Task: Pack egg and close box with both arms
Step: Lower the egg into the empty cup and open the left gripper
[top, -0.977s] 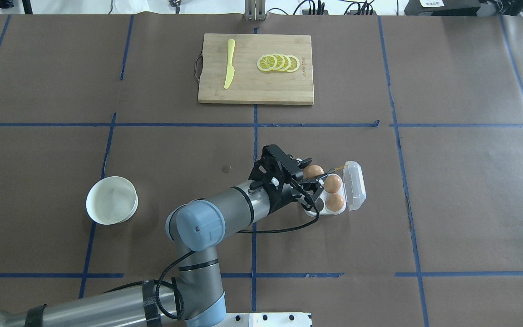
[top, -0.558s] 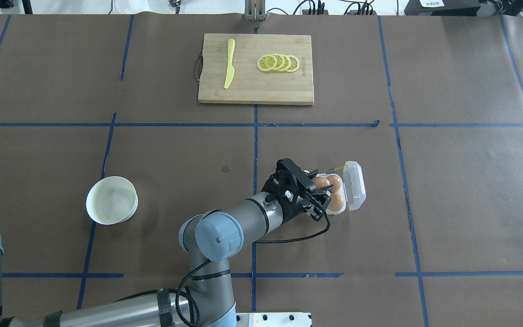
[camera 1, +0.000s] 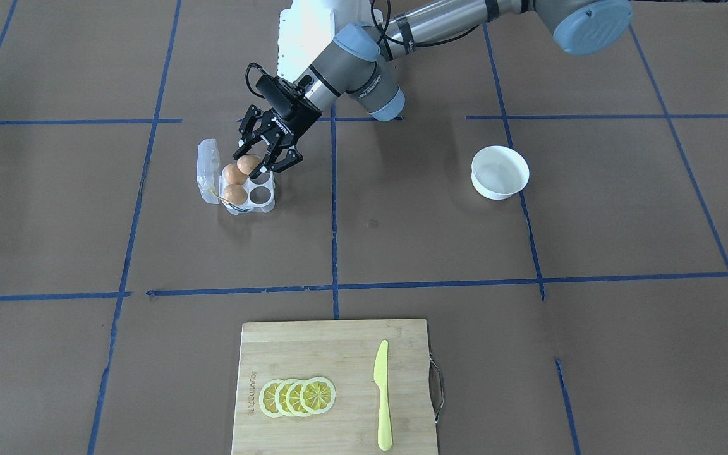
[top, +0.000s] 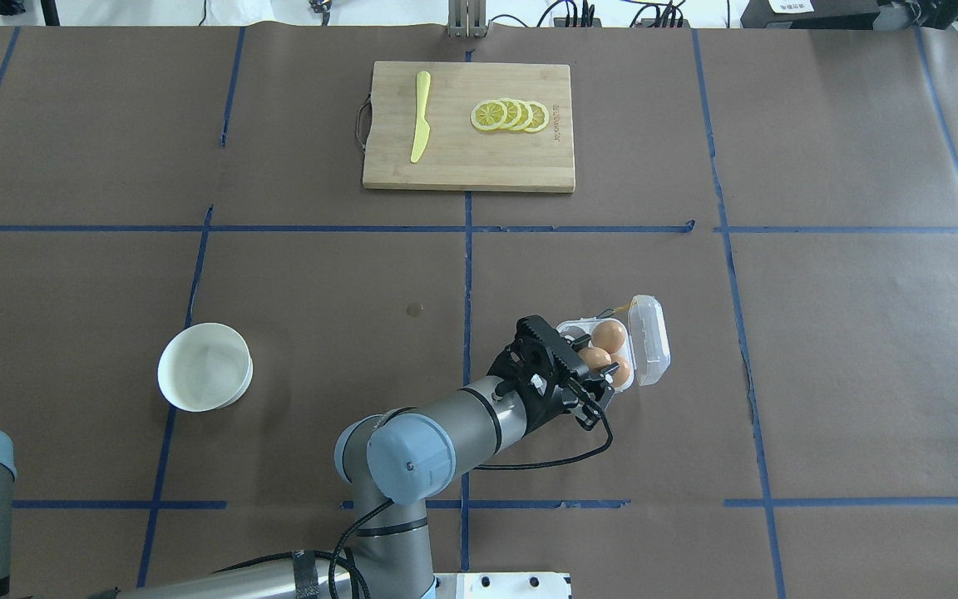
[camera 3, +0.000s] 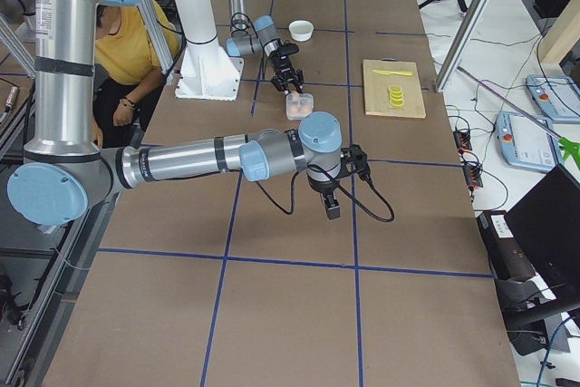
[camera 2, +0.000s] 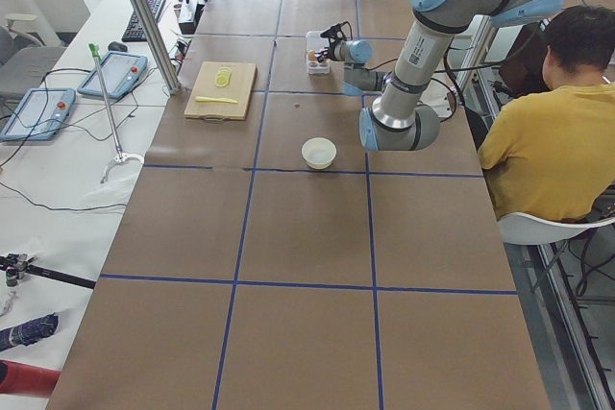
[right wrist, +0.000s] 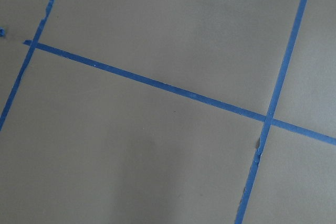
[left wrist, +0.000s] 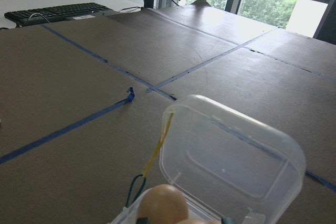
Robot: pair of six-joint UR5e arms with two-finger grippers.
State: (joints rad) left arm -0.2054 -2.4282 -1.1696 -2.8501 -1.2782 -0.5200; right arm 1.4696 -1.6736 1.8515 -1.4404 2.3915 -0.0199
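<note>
Left pincer, clamped on the egg, has moved from the far side of the box to above an empty near cell — release looks imminent. Lid stands open. Right pincer — open and empty — hangs well apart.

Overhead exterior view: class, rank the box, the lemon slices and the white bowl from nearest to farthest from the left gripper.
Measured from the left gripper, which holds the egg:
1. The box: directly below the gripper, lid open.
2. The lemon slices: on the cutting board, at the table's far side.
3. The white bowl: well off to the left.
</note>
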